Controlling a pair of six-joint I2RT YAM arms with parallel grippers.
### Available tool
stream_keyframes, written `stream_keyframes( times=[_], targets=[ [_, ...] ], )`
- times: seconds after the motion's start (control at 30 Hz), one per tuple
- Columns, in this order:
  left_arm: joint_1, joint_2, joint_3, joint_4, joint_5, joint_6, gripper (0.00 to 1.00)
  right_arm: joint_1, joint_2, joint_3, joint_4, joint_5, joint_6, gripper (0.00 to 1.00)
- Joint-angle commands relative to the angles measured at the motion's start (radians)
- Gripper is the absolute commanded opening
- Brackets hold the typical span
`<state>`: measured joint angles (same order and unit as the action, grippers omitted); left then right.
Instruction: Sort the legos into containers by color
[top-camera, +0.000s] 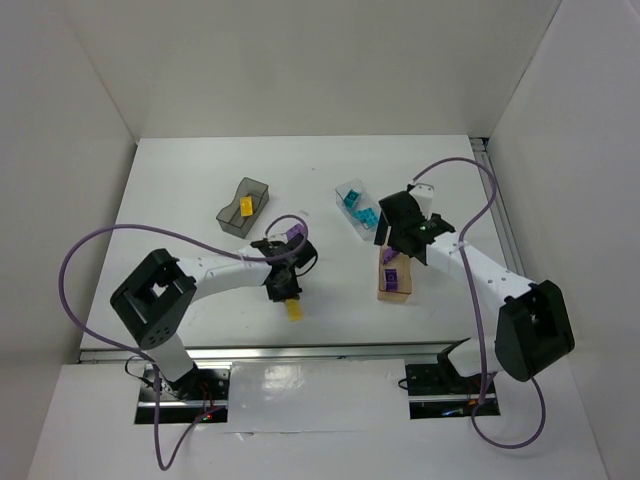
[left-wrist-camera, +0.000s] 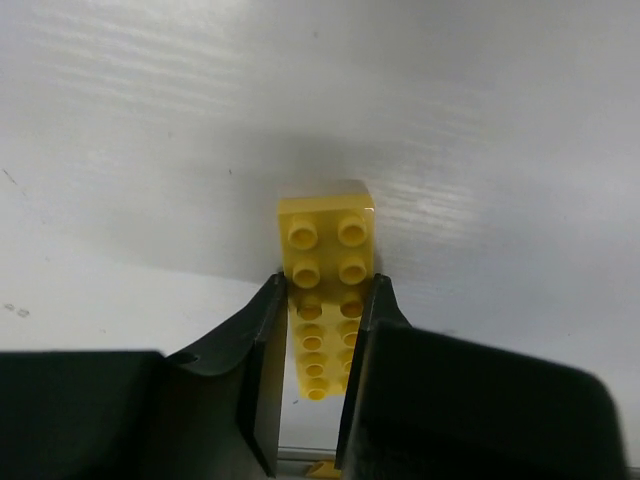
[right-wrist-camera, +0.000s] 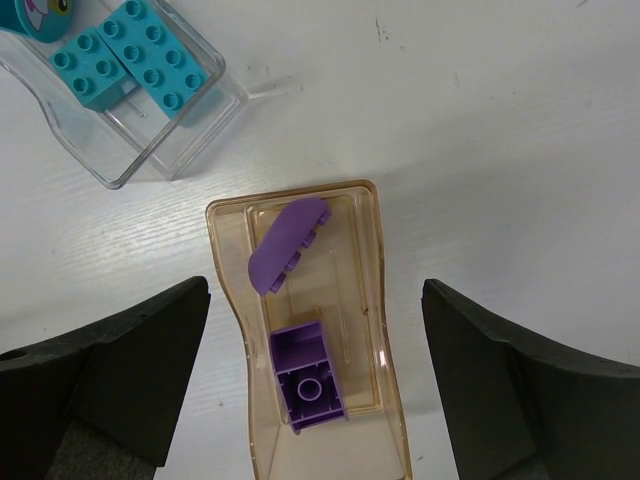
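While the left end effector (left-wrist-camera: 327, 298) sits low over the white bench (left-wrist-camera: 150, 120), its two dark fingers (left-wrist-camera: 262, 350) are drawn in against the long sides of a long yellow studded plastic brick (left-wrist-camera: 325, 245). The brick's far half juts out past the fingertips. It seems to lie on the bench or just above it; the wrist view does not settle which. From above, this spot is near the front edge, well apart from all three bins.

The right end effector (right-wrist-camera: 315, 300) is spread wide and holds nothing, hovering over the tan-orange translucent rectangular bin (right-wrist-camera: 378, 300). In that bin lie a curved purple plastic piece (right-wrist-camera: 285, 245) and a square purple brick (right-wrist-camera: 308, 385) turned underside up. Just beside it the clear rectangular plastic bin (right-wrist-camera: 150, 165) holds at least two teal studded bricks (right-wrist-camera: 150, 60). The smoky dark grey bin (top-camera: 228, 218), further left and back on the bench, already has a small yellow brick (top-camera: 245, 206) in it.

By this showing the sorting is nearly finished: teal looks binned, but a loose purple brick still lies on the bench, just behind the left gripper. What remains, as I judge it, is to carry the gripped yellow brick to the grey bin and release it there, and to put the loose purple brick in the tan-orange bin.
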<state>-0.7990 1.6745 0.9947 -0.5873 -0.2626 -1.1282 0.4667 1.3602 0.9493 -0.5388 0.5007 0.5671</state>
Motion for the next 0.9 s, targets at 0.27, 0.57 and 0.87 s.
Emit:
stream_keyframes(
  times=[0.27,0.57,0.87],
  targets=[
    [0.259,-0.047,0.292,-0.163,-0.131,0.286,0.09,0.010,-0.010,0.130,-0.018,-0.105,-0.082,0.94],
    [0.549,0.115,0.593,-0.154,-0.041,0.384,0.09,0.108,0.054,0.215,0.026,-0.122,-0.059,0.94],
    [0.635,0.349,0.783,-0.154,0.065,0.442,0.39,0.259,0.342,0.446,0.000,-0.085,-0.105,0.96]
  ],
)
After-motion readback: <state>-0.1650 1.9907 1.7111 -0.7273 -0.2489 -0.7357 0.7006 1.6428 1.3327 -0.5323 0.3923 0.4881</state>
